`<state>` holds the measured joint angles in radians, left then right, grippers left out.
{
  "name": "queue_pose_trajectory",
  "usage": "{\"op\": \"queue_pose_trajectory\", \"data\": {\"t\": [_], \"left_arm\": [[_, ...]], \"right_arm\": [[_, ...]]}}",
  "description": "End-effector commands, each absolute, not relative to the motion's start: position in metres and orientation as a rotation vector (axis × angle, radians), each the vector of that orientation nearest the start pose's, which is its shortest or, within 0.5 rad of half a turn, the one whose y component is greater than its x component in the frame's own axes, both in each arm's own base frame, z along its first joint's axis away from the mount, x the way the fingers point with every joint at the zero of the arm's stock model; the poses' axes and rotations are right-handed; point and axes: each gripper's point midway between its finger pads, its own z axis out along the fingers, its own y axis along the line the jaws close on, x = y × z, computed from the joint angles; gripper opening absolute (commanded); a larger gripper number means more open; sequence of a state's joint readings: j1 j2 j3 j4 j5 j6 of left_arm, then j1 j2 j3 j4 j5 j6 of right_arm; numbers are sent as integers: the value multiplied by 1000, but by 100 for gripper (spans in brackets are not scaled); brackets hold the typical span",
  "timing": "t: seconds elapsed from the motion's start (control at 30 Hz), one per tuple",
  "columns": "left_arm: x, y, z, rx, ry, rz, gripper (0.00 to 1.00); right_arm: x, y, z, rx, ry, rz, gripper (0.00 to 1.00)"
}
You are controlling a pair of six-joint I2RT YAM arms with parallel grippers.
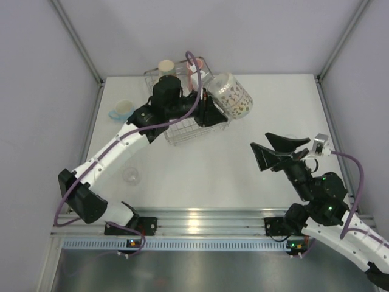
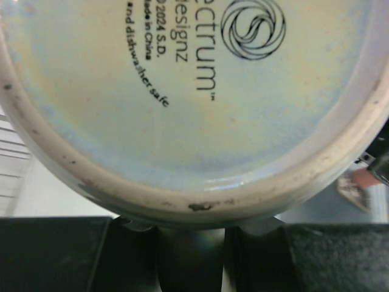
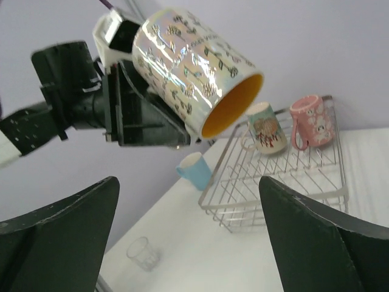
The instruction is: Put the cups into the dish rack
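Left gripper (image 1: 211,108) clamped on the speckled mug (image 1: 231,96)
Mug's up in the air near the dish rack (image 1: 182,132); right gripper (image 1: 275,149) gaping wide, holding nothing.

Bright even light; sheen on mug (image 3: 182,67)

- This is a robot laboratory test cell, not a home kitchen.
- A white table (image 1: 200,176) is closed in on three sides by plain pale panels (image 1: 206,30), with grey metal posts (image 1: 76,39) at the corners.
- The left arm (image 1: 115,146) and the right arm (image 1: 328,213) are bolted on an aluminium rail (image 1: 200,219) at the near edge.
- Purple cables (image 1: 361,179) run openly along the arms.
- The household things are few: a wire dish rack (image 1: 182,137) with two mugs in it, a light blue cup (image 1: 121,109) and a clear glass (image 1: 131,175) on the bare table, and a speckled mug (image 1: 231,96) held up by the left arm.
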<state>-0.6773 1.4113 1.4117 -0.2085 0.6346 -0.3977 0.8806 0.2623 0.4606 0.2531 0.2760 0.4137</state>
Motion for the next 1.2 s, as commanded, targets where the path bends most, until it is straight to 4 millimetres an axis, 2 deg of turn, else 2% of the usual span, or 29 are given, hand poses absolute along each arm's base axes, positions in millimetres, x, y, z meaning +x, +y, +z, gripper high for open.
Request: {"op": "queue_pose_trajectory", "data": {"t": [0.0, 0.13, 0.17, 0.27, 0.37, 0.4, 0.47, 0.63, 0.83, 1.03, 1.17], "left_arm": [[300, -326, 380, 855, 1644, -938, 0], [335, -315, 381, 908, 1614, -828, 0], [347, -314, 371, 923, 1623, -799, 0], [376, -299, 364, 938, 1617, -737, 0], [410, -273, 361, 928, 1611, -624, 0], [428, -263, 350, 909, 1639, -582, 0], [443, -255, 345, 921, 1637, -534, 0], [492, -235, 312, 967, 1666, -337, 0], [532, -236, 285, 940, 1712, -334, 0], [552, -243, 270, 906, 1730, -377, 0], [565, -245, 253, 902, 1738, -360, 0]], "right_arm": [[177, 153, 352, 11, 1287, 944, 99], [178, 149, 347, 21, 1321, 918, 99], [179, 147, 346, 26, 1326, 911, 99], [175, 144, 347, 23, 1317, 916, 99], [172, 138, 346, 23, 1303, 906, 99], [172, 138, 343, 23, 1304, 903, 99], [172, 134, 343, 36, 1291, 899, 99], [174, 134, 336, 40, 1298, 887, 99], [177, 132, 330, 36, 1312, 856, 100], [179, 129, 326, 42, 1314, 826, 99], [181, 130, 322, 39, 1324, 815, 99]]}}
